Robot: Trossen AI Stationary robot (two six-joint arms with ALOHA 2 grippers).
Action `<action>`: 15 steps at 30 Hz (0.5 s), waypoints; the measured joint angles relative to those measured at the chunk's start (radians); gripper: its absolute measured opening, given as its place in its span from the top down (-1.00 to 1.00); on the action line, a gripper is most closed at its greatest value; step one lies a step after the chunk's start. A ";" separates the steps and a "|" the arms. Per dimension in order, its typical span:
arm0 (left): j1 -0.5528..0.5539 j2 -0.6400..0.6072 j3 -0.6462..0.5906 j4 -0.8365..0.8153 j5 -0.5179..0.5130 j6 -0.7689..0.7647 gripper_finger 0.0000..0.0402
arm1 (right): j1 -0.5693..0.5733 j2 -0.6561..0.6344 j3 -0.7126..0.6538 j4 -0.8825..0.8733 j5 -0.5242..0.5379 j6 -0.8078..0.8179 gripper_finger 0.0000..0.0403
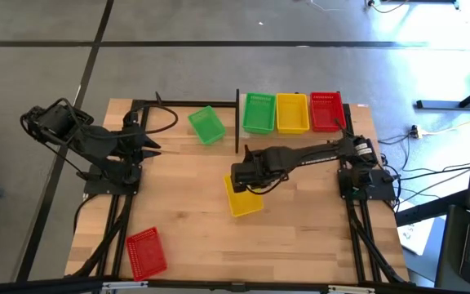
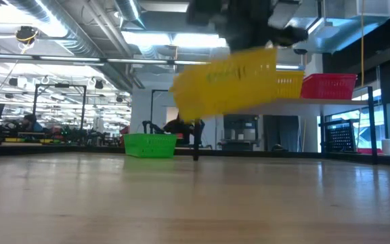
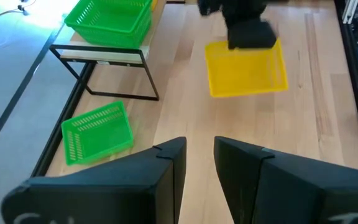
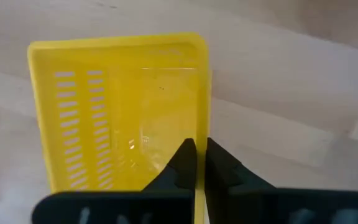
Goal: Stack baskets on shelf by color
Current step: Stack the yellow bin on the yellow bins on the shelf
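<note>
My right gripper (image 1: 247,175) is shut on a yellow basket (image 1: 243,200) that hangs in the air over the middle of the table (image 2: 229,88). The shelf (image 1: 299,131) at the far right carries a green basket (image 1: 259,112), a yellow basket (image 1: 292,112) and a red basket (image 1: 326,110) side by side. A second green basket (image 1: 206,124) rests on its bottom on the table left of the shelf. A red basket (image 1: 146,251) lies near the front left corner. My left gripper (image 3: 197,162) waits open at the table's left side. My right gripper holds the yellow basket by the rim of one side wall (image 4: 202,118), with one finger inside the basket and one outside. The fingers (image 4: 182,162) come from above, pointing down. The basket is lifted clear of the table and hangs tilted, one end lower than the other.
The shelf's thin dark post (image 1: 237,122) stands between the shelf and the loose green basket. Bare wooden tabletop (image 1: 300,237) lies in front of the lifted basket. Cables run off the table's right side.
</note>
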 joint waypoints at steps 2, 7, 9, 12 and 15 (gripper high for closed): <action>0.000 0.000 0.000 0.000 0.000 0.000 0.63 | 0.008 0.000 0.069 -0.073 0.035 0.000 0.99; 0.000 0.000 0.000 0.000 0.000 -0.001 0.63 | 0.021 -0.002 0.259 -0.277 0.154 0.001 0.99; 0.000 0.000 0.000 0.000 0.000 -0.001 0.63 | 0.021 -0.002 0.320 -0.315 0.197 -0.002 0.99; 0.000 0.000 0.000 0.000 0.000 -0.001 0.63 | 0.020 -0.014 0.383 -0.308 0.259 -0.055 0.99; 0.000 0.000 0.000 0.001 0.000 -0.001 0.63 | 0.013 -0.023 0.427 -0.306 0.328 -0.094 0.99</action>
